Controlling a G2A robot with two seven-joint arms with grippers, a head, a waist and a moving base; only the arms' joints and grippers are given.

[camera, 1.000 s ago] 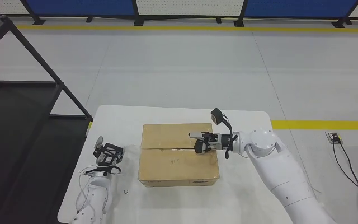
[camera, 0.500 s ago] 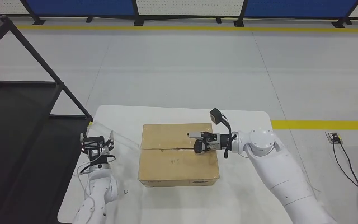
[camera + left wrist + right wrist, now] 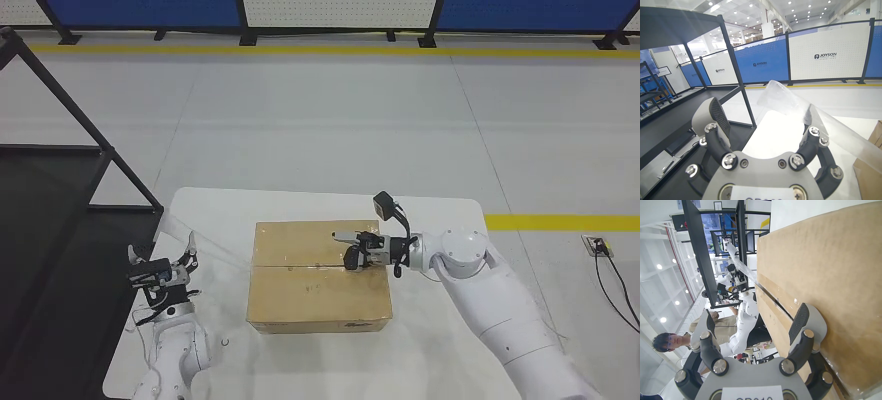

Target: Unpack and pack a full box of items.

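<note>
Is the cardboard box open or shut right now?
Shut: both flaps of the cardboard box lie flat and meet at the centre seam; a clear tape strip rises from the seam's end.

Cardboard box [image 3: 318, 290], seemingly shut, on table [image 3: 220, 215]

Box [image 3: 318, 290]: brown cardboard, flaps shut, flat on the middle of your worktop [image 3: 300, 205].
Tape [image 3: 780, 98]: clear strip, sticking up loose off the seam at the box's left end.

robot test hall: perforated partition panels [image 3: 825, 56], yellow floor line [image 3: 300, 50]
</note>
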